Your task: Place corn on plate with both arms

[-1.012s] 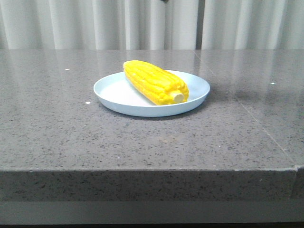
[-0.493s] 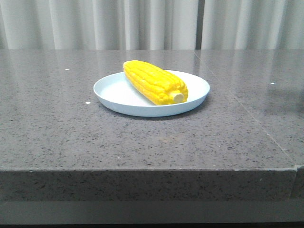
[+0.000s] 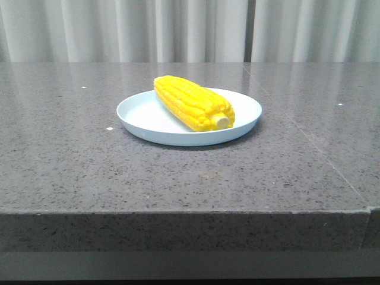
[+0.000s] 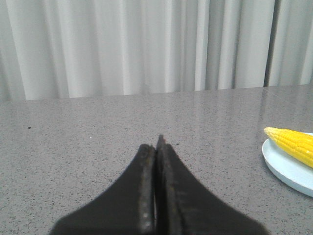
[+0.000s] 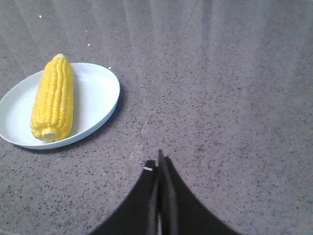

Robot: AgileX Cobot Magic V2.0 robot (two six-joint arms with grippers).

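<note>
The yellow corn (image 3: 193, 102) lies on the pale blue plate (image 3: 142, 113) in the middle of the table, its cream stub end toward the front. It also shows in the right wrist view (image 5: 53, 98) on the plate (image 5: 95, 93), and its tapered tip in the left wrist view (image 4: 291, 142) on the plate's rim (image 4: 281, 166). My left gripper (image 4: 157, 147) is shut and empty, well away from the plate. My right gripper (image 5: 157, 164) is shut and empty, apart from the plate. Neither gripper shows in the front view.
The grey speckled stone table (image 3: 89, 160) has its front edge near the camera. White curtains (image 3: 178, 29) hang behind the table. A seam in the tabletop (image 3: 323, 157) runs to the right of the plate.
A faint shadow on the table at the far right has gone. The corn and the plate have not moved.
</note>
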